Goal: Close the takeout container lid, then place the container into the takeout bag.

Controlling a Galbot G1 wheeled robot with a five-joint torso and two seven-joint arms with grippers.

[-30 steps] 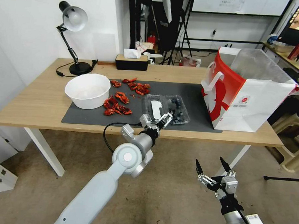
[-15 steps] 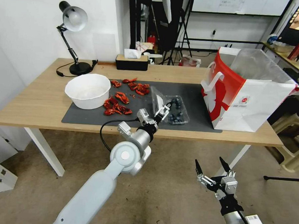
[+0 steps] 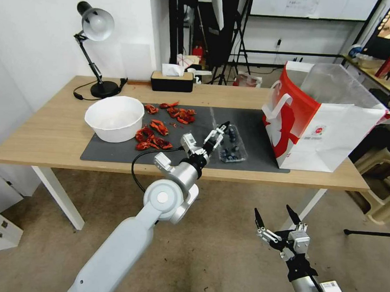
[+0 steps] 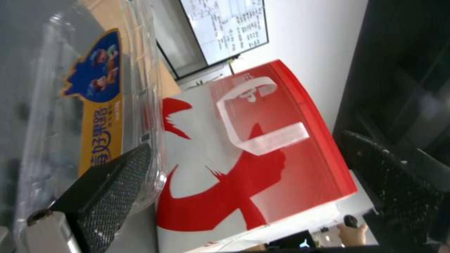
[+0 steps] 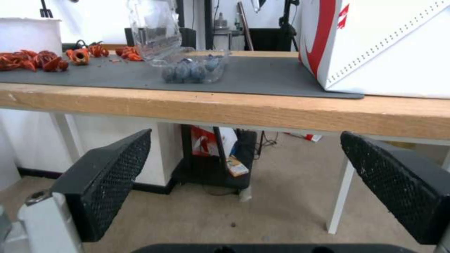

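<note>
Nearest, below the tabletop's front edge and towards its right end, the right pincer (image 3: pixel 277 220) hangs over the floor with its black fingers spread wide, gripping nothing. Further in, the left pincer (image 3: pixel 216 136) reaches over the front edge onto the dark grey mat (image 3: pixel 116 152); its jaws are wide apart and one black meshed finger (image 4: pixel 115 182) lies against the lid (image 4: pixel 94 116) — the clear plastic half with the long sticker — which is tilted up steeply, not clamped. The small clear clamshell takeout container (image 3: pixel 232 148) sits on the mat near the front edge, its berry half flat with dark blue berries inside. Just right of it, near the tabletop's right end, stands the large white-and-red paper takeout bag (image 3: pixel 326 126), upright, mouth open. Left on the mat are red scraps (image 3: pixel 154 137) and a round white bowl (image 3: pixel 114 118).
</note>
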